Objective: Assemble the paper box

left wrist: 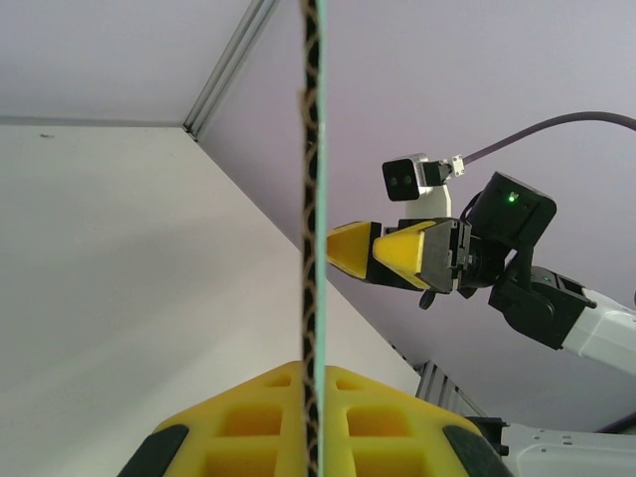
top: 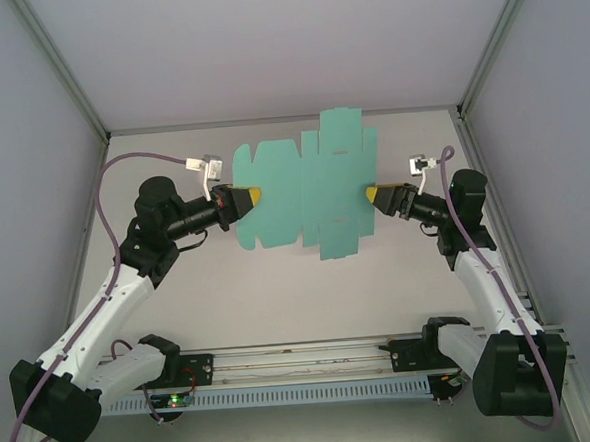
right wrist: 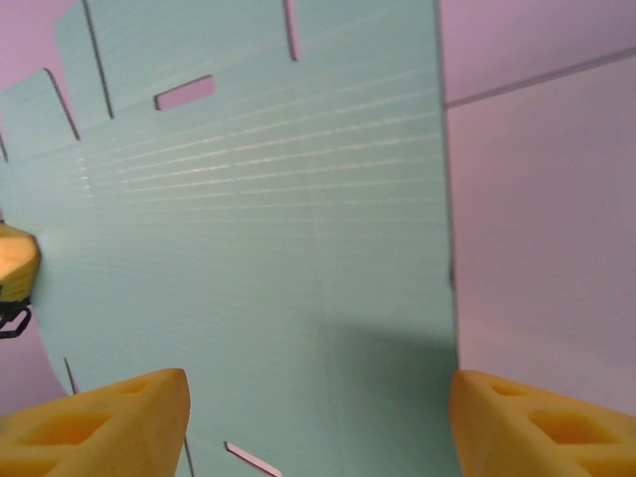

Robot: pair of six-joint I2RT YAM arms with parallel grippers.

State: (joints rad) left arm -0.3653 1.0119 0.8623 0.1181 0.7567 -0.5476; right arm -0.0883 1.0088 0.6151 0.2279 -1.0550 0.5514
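At the left edge of the paper box (top: 303,192) your left jaws are closed tight on the card. The sheet is up off the worktop (top: 280,302), which lies below it, and it is tilted enough that the overhead camera takes in its whole outline. From the left wrist you meet the sheet edge-on. It is a thin upright line running down into the seam between the 2 left fingers (left wrist: 238,422), pinched there with no gap on either side.

At the sheet's right edge your right jaws stand wide apart and hold nothing. The 2 right fingers (right wrist: 99,422) sit at the lower corners of the right wrist view. The sheet's face spreads beyond them, and its straight right edge falls between them. Seen from the left wrist, the nearer right fingertip is just beside the sheet; you cannot tell whether it touches.

The box is an unfolded die-cut blank of thin teal-green corrugated card, with many flaps and notches around its outline. Close up, the face carries fine parallel ribs, 1 small rectangular window and several narrow slits. Its cut edge shows a dark zigzag of fluting. Both pairs of fingers are bright yellow moulded wedges with rectangular pockets, set on black bodies. The worktop is plain, matte and off-white.
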